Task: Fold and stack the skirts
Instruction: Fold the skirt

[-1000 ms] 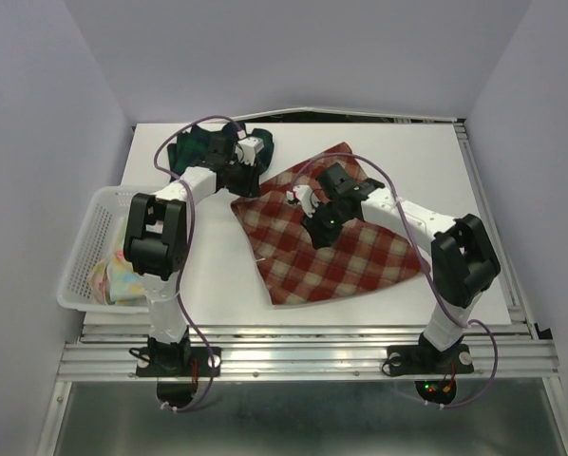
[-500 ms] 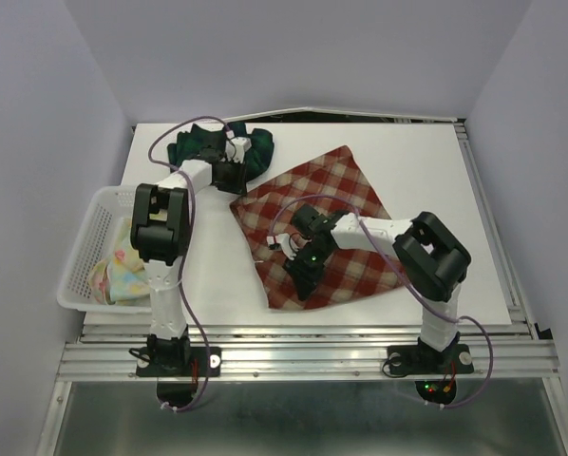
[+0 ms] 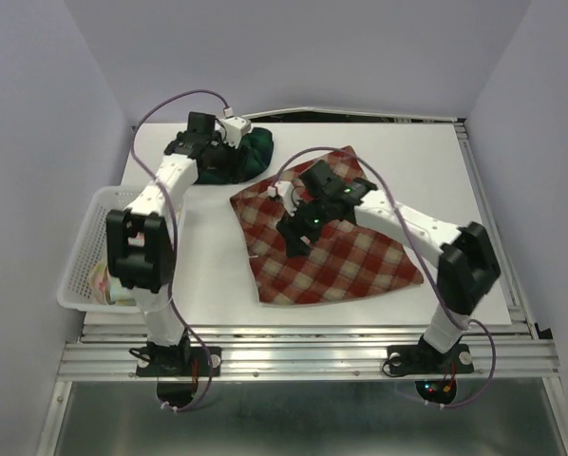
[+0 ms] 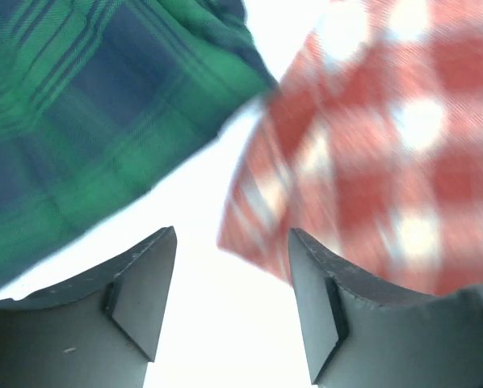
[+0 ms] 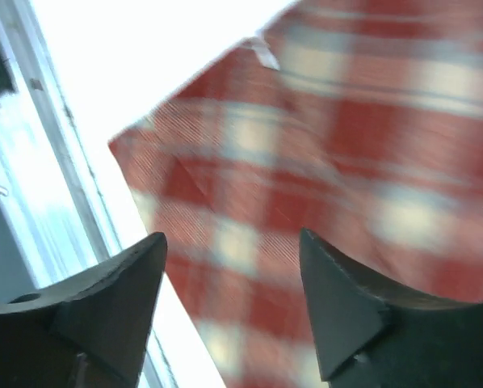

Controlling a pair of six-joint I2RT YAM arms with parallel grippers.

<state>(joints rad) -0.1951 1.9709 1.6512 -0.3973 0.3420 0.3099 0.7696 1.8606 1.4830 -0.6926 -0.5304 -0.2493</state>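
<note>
The red-and-cream plaid skirt (image 3: pixel 346 252) lies spread flat on the white table (image 3: pixel 426 161). My right gripper (image 3: pixel 295 239) hangs open over its left half, with nothing between the fingers; in the right wrist view the gripper (image 5: pixel 233 236) looks down on the skirt's near corner (image 5: pixel 330 137). The dark green-navy plaid skirt (image 3: pixel 249 150) is bunched at the back left, partly hidden by my left arm. My left gripper (image 3: pixel 225 166) stands open and empty beside it. In the left wrist view the gripper (image 4: pixel 232 234) is over bare table between the green skirt (image 4: pixel 88 105) and the red one (image 4: pixel 371 137). The pastel skirt (image 3: pixel 108 282) lies in the basket.
A white mesh basket (image 3: pixel 85 233) sits at the table's left edge. A metal rail (image 3: pixel 312 337) runs along the front edge and shows in the right wrist view (image 5: pixel 39 162). Purple walls close in the back and both sides.
Both grippers have opened. The right gripper has lifted from the skirt's near part back toward its middle. The left arm has swung back from the red skirt's corner toward the green skirt.
</note>
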